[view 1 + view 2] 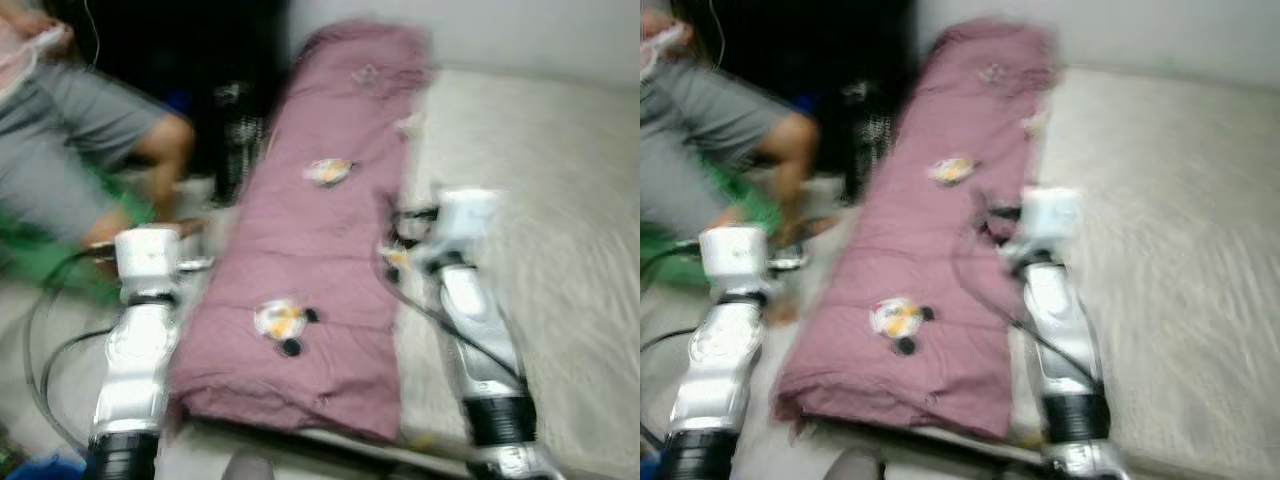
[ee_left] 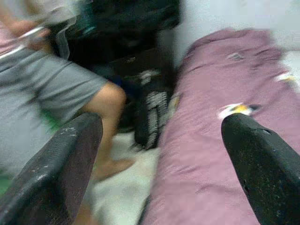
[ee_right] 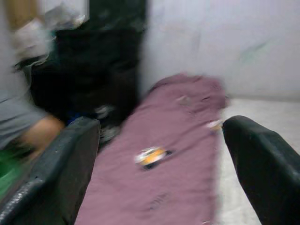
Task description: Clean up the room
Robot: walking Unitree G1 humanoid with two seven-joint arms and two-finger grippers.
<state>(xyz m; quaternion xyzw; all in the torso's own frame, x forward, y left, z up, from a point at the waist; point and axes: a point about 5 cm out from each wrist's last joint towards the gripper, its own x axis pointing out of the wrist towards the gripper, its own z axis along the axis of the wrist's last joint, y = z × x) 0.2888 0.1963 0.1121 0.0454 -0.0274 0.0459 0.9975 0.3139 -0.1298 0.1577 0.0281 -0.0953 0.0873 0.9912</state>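
Left eye view, motion-blurred: I see a folded mauve blanket [image 1: 320,250] running as a long strip from the lower centre of the frame to the upper centre, lying on the left part of a pale bed [image 1: 530,230]. Small cartoon patches [image 1: 283,322] dot the blanket. Both silver arms reach forward, one at lower left, one at lower right, flanking the blanket's near end.

Left wrist view: left gripper [image 2: 159,154] is released, its two black fingers [image 2: 61,164] spread wide with nothing between them; past them I see the blanket's side and a strip of floor beside the bed.

Right wrist view: right gripper [image 3: 159,164] is likewise released and empty, fingers [image 3: 262,159] wide apart, looking along the blanket toward a white wall [image 3: 234,42].

Upper left of the head views: a seated person in grey shorts [image 1: 70,150], knee near the bed's edge, with dark furniture [image 1: 200,60] behind.
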